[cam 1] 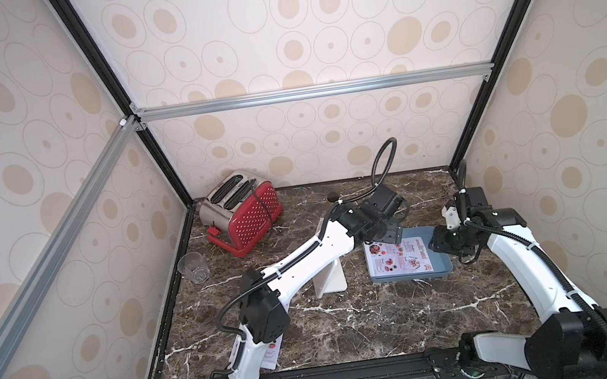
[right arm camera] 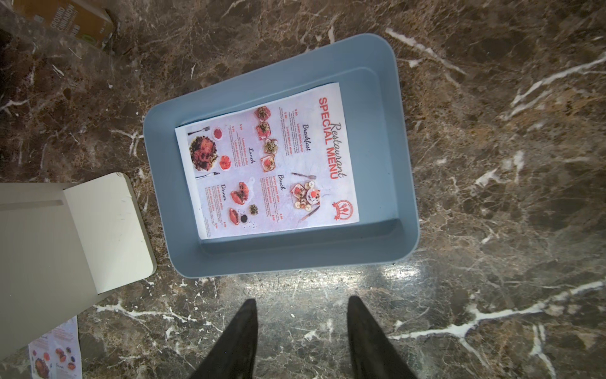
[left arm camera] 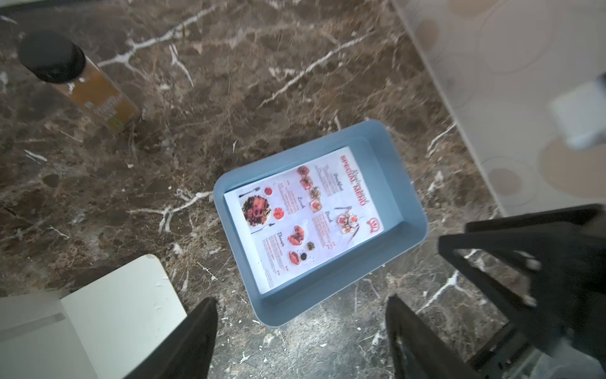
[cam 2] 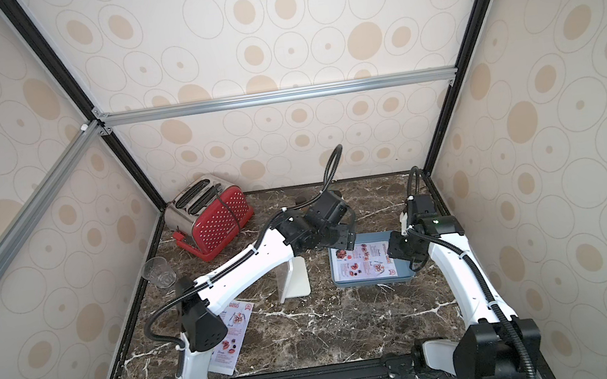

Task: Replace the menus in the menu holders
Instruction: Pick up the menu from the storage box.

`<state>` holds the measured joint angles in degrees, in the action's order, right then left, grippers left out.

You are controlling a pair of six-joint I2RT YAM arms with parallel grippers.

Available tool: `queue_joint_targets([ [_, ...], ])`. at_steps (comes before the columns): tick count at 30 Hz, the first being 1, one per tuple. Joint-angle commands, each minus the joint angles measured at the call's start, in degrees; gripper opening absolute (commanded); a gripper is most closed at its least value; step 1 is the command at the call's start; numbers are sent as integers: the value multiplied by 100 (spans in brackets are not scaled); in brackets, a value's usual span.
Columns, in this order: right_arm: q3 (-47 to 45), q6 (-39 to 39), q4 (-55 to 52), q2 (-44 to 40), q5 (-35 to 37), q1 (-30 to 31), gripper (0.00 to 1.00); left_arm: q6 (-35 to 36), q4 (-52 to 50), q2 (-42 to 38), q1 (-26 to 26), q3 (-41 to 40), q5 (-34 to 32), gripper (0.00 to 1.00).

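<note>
menu [right arm camera: 269, 160] reads "restaurant special menu"; spice jar [right arm camera: 65, 19] reads "ground cinnamon".

Both top views are bright and evenly lit, with wide-angle stretch toward the corners. The left wrist view is motion-blurred. The right wrist view shows the menu [right arm camera: 267, 160] sharp and white glare on the marble table [right arm camera: 331, 279].

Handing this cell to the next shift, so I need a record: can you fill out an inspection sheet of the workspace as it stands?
Surface: dark marble-pattern table, no spills seen.
Job's things: one menu lies flat in the blue-grey tray; second menu on the table by the left arm's base; menu holder upright, no sheet seen inside.
Clutter: red toaster, clear glass, cinnamon jar.
End effectors: left end effector and right end effector both open, empty, near the tray.
Cables: black conduits along both arms; toaster cord draped over the toaster.
Surroundings: patterned walls, aluminium frame.
</note>
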<state>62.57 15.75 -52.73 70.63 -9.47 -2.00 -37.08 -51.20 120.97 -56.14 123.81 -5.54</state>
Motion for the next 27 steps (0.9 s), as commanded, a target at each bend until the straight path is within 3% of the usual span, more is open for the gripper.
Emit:
queue_joint_targets([
  [1, -239, 27, 67, -39, -166, -28, 46, -177, -930, 297, 11, 471, -516, 79],
  [13, -586, -195, 931, 572, -413, -108, 46, -161, -1015, 1369, 76, 803, -951, 70],
  [22, -508, -280, 1299, 1193, -460, -209, 46, -230, -843, 1716, 261, 738, -745, 53],
  [27, -486, -456, 1518, 1451, -539, -214, 46, -350, -743, 1839, 375, 739, -624, 50],
])
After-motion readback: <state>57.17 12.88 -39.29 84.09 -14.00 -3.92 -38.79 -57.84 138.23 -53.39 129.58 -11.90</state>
